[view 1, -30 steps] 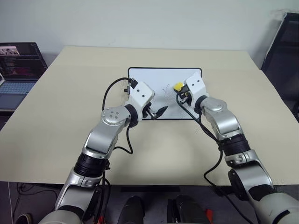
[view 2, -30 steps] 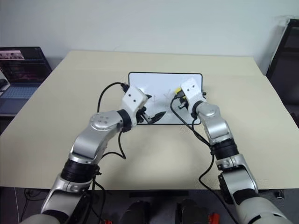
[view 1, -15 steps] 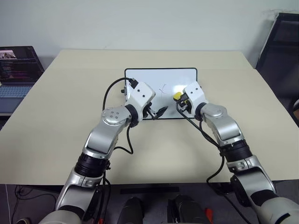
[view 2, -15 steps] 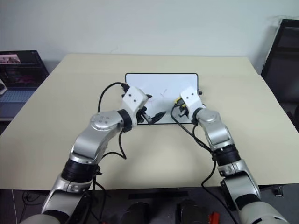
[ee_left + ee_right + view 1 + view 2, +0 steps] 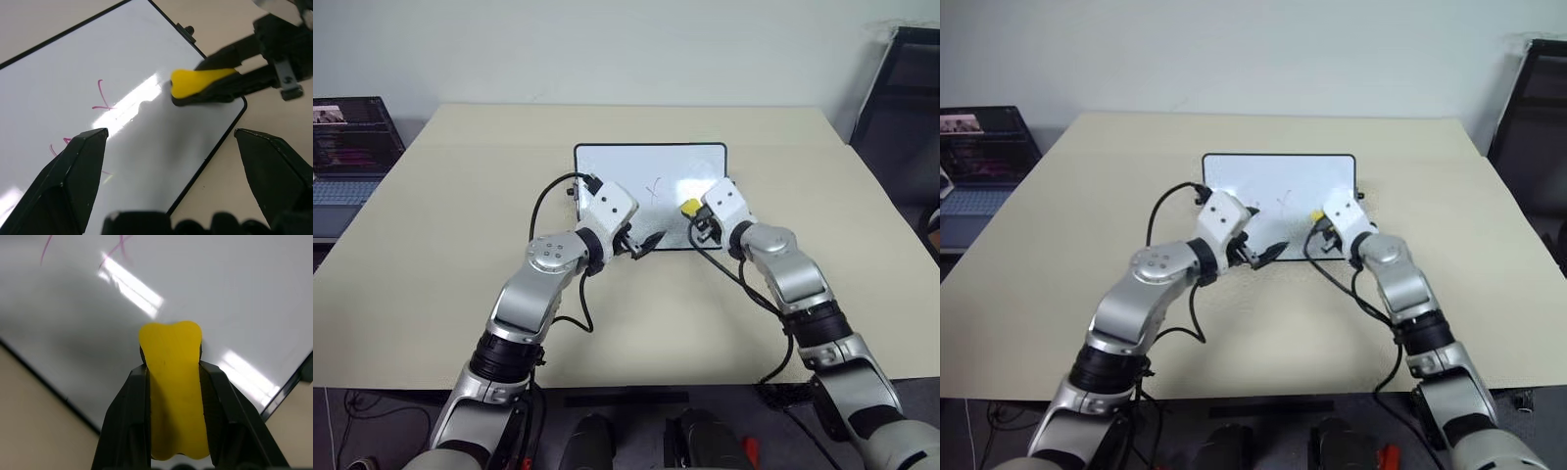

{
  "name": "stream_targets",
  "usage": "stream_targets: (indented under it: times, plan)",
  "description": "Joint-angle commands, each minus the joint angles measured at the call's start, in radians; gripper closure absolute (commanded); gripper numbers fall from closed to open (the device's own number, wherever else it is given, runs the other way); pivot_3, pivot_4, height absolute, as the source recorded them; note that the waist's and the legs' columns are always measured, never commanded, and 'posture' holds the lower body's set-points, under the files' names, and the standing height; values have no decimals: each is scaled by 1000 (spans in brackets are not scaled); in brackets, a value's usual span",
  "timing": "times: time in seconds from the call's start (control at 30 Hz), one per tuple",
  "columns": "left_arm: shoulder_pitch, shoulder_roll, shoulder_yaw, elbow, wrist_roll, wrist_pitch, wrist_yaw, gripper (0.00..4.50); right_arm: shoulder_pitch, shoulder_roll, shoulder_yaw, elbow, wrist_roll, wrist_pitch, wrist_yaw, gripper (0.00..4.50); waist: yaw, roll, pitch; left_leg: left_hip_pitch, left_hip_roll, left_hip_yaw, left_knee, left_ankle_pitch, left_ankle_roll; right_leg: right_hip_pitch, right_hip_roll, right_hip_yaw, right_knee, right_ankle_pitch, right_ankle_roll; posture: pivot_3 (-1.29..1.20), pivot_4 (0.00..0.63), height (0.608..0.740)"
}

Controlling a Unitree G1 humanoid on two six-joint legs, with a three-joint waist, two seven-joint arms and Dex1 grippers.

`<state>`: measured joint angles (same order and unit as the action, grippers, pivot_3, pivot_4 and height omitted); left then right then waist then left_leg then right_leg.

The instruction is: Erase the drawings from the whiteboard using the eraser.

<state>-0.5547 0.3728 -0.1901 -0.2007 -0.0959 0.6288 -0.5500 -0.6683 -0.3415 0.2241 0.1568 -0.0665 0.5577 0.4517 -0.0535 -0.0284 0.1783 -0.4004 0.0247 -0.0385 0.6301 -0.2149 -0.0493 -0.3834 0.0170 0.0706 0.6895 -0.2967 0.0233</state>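
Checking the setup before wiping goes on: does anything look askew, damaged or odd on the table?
Nothing stands out. The whiteboard lies flat and square on the table, frame intact. The right claw is shut on the eraser over the board's right part, and the drawings are not yet wiped.

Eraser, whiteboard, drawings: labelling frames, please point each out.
eraser [image 5: 171, 382], right wrist view, its yellow top.
whiteboard [image 5: 617, 162], left eye view, bare white surface.
drawings [image 5: 101, 95], left wrist view, a pink stroke.

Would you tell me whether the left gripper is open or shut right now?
Open. The left gripper has its two black fingers standing wide apart above the whiteboard, with nothing between them.
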Motion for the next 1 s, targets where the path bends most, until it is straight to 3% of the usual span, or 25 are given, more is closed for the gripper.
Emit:
stream_targets:
  times: [0.03, 0.2, 0.5, 0.77, 1.0]
  plan:
    - [-9, 3, 14, -50, 1, 0, 11, 0, 16, -10, 18, -26, -26, 41, 6, 3499, -3, 0, 0, 0, 0, 0, 0, 0, 0, 0, 0, 0, 0, 0, 0, 0, 150, 740]
    - [-1, 0, 14, -54, 0, 3, 20, 0, -10, 11, -16, -33, -37, 13, -45, 3502, -4, 0, 0, 1, 1, 0, 0, 0, 0, 0, 1, 1, 0, 0, 1, 0, 150, 740]
    - [102, -17, 110, -96, 5, 2, 137, 0, 57, 69, -159, -255, 75, -30, -75, 3503, -1, 0, 0, -4, 1, -2, -2, 0, 0, -4, 0, 1, -1, 1, -3, 0, 150, 740]
    - [234, -27, 179, -137, 28, -61, 231, 0, 254, 107, -211, -461, 189, -61, -51, 3503, 7, 0, 0, -11, 0, -9, -2, -1, -1, -5, -1, -1, -9, 2, -4, 0, 150, 740]
    - [306, -48, 228, -152, 54, -107, 320, 0, 448, 68, -204, -538, 234, -124, 8, 3503, 18, 0, 0, -11, 0, -10, -1, -1, -1, -5, -1, -2, -9, 2, -4, 0, 150, 740]
